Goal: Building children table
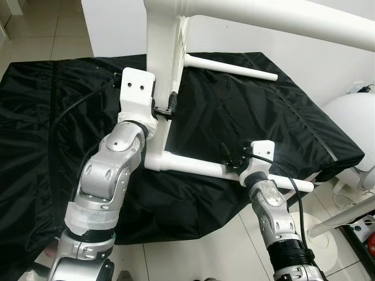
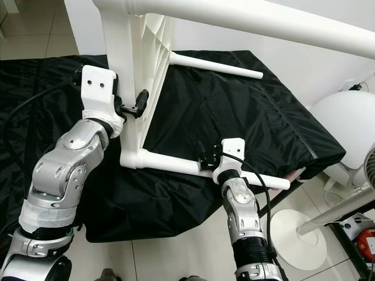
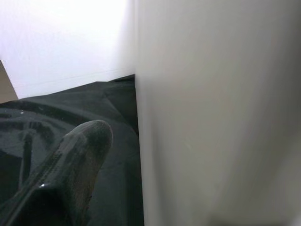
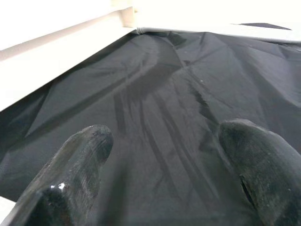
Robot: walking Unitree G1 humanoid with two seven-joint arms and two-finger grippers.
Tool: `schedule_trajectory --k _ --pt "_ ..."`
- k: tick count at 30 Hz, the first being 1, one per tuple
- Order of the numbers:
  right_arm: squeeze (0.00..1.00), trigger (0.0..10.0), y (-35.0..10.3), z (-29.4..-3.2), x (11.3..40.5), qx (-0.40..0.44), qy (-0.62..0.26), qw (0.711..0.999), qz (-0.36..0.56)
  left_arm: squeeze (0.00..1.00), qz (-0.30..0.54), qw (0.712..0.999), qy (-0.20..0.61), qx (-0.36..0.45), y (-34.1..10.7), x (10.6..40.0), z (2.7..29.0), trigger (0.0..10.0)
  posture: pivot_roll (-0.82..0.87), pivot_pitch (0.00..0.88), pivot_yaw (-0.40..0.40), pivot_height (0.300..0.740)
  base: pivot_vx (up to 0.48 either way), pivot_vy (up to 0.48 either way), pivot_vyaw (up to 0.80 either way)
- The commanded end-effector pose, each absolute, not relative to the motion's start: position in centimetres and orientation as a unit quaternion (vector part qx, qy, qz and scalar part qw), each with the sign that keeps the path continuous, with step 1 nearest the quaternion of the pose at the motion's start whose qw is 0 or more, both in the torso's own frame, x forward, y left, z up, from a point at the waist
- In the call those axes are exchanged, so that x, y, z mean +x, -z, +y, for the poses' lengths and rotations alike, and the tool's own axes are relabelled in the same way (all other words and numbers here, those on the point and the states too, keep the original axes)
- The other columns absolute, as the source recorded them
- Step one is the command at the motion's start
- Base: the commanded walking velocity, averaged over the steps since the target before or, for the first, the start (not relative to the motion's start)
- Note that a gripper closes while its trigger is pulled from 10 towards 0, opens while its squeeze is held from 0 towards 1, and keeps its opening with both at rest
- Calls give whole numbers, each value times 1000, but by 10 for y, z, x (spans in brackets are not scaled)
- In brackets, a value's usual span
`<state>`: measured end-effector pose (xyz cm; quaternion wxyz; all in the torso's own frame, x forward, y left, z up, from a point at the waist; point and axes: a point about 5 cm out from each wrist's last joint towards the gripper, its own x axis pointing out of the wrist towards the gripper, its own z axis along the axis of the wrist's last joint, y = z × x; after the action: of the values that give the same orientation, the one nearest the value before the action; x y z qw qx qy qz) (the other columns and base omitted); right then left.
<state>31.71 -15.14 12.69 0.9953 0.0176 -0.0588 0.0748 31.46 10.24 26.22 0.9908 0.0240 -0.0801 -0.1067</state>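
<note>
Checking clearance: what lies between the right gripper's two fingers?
Bare black cloth between the right gripper's open fingers, in the right wrist view.

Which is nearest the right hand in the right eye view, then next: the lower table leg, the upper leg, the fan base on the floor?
From the right hand:
1. Lower leg: right at the hand, lying on the black cloth.
2. Upper leg: farther back over the cloth.
3. Fan base: on the floor to the robot's right, nearer the robot.
</note>
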Motion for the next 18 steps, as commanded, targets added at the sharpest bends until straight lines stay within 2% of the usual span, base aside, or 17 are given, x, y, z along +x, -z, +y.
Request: schedule_trajectory --k 1,2,3,4,5,12,18 --pt "0 10000 -123 -156 315 23 -62 996 -51 0 -103 994 -38 5 -271 317 123 10000 33 59 -35 740 0 0 0" --pt "0 10000 -123 -156 315 23 -62 996 -51 0 -103 994 -38 5 -271 317 123 10000 33 59 -35 740 0 0 0" --pt "0 10000 -124 -157 315 23 -60 997 -51 0 -106 993 -49 1 -272 316 126 8902 33 59 -35 740 0 0 0" --pt "0 10000 -124 -157 315 22 -59 997 -51 0 -107 992 -59 0 -272 317 128 1647 33 58 -35 740 0 0 0" --pt "0 10000 -124 -157 315 23 -57 997 -51 0 -111 991 -70 2 -273 316 132 0 34 59 -35 740 0 0 0" --pt "0 10000 -124 -158 315 23 -53 997 -51 0 -125 988 -89 13 -276 315 139 0 37 58 -37 740 0 0 0" --pt "0 10000 -125 -161 315 22 -47 997 -52 0 -131 984 -122 27 -279 312 157 0 38 59 -36 740 0 0 0"
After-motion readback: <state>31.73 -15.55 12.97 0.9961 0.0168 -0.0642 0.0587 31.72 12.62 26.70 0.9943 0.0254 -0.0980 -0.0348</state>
